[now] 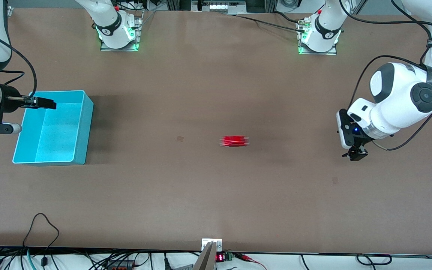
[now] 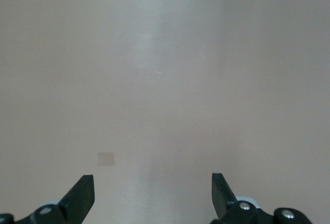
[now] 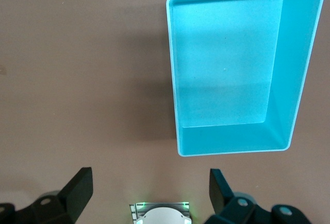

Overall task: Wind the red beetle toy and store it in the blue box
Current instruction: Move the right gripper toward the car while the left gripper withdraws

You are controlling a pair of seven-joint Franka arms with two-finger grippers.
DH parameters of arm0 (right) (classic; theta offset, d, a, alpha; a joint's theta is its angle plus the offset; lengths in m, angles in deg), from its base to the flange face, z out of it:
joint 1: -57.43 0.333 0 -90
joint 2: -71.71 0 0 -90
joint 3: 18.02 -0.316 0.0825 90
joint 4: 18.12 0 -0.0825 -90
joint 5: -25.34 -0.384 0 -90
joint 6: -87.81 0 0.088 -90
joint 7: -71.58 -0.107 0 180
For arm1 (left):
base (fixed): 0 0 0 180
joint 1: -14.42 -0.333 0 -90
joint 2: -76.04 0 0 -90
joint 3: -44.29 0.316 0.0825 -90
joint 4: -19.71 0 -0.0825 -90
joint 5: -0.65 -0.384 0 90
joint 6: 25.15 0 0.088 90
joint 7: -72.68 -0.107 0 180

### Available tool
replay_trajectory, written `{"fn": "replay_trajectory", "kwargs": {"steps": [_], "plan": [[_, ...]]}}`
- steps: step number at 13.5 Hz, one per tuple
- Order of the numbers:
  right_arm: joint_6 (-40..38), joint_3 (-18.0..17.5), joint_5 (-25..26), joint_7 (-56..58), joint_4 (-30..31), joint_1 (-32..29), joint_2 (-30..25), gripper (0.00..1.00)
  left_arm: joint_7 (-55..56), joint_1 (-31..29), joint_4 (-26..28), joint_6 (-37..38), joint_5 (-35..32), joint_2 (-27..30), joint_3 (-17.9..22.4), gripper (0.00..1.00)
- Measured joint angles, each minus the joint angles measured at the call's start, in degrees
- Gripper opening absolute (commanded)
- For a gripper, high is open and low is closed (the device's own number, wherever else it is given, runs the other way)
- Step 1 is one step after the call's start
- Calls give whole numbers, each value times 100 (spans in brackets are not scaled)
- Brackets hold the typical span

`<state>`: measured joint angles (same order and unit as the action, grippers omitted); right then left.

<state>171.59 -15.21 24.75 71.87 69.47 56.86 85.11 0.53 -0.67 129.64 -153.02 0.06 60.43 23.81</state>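
Red beetle toy (image 1: 234, 141) blurred mid-table, blue box (image 1: 53, 129) empty – left gripper (image 2: 153, 195), right gripper (image 3: 150, 193), jaws spread.

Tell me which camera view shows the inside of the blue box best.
The right wrist view: it looks straight down into the blue box, showing its bare bottom and all four walls. The front view shows it at an angle, partly covered by the right gripper. The left wrist view shows only table.

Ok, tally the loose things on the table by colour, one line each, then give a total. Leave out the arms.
Red: 1, the tiny glossy red beetle toy
Light blue: 1, the open rectangular plastic blue box
Total: 2
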Motion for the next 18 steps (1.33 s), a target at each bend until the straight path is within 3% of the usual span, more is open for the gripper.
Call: {"fn": "replay_trajectory", "kwargs": {"steps": [5,11,14,18], "plan": [[-161,-43,-9,5,-8,13,-31,100,2506,-5,-260,3,3,81,107,100],[-325,-44,-9,55,1,10,56,100,4398,-30,-377,86,359,220,280,100],[-81,-40,-9,96,31,-1,284,100,5427,98,-656,532,363,480,381,100],[485,-78,-12,336,497,9,335,100,6029,525,-1414,1545,414,602,939,100]]}}
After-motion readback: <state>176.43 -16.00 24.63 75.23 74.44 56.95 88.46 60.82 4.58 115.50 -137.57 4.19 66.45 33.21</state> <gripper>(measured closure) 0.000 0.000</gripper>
